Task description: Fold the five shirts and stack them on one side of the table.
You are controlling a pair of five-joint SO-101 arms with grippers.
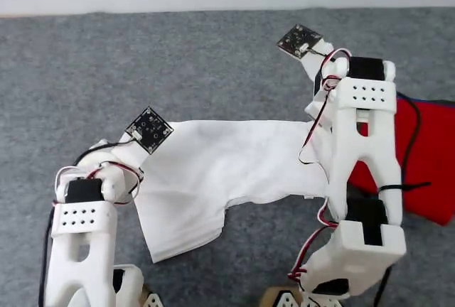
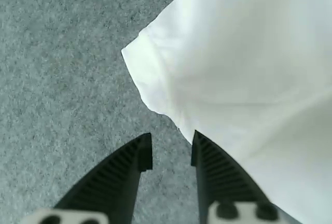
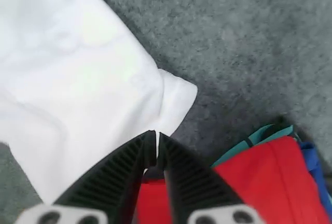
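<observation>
White shirt (image 1: 227, 165) lies spread across mid bench (image 1: 178, 58), long axis running arm to arm, one flap hanging toward the near edge on the L side. Red shirt (image 1: 426, 158) sits at the R side of the bench. In the R wrist view teal (image 3: 259, 137) and blue (image 3: 311, 167) edges show under it, so prob. the stack of done ones.

L gripper (image 2: 171, 149): fingers part-open, nothing held, low over the bench just beside a hemmed corner of the white shirt.

R gripper (image 3: 156, 141): fingers all but closed, tips at the shirt's edge next to a small corner flap. Can't tell if cloth is pinched.

Step, my read: grasp phase for a fold of the white shirt, fold not yet made.

Next needs: L onto the corner and closed on the hem, R's hold confirmed, then both ends lifted together and laid over evenly. Uneven lift would likely skew the fold.
</observation>
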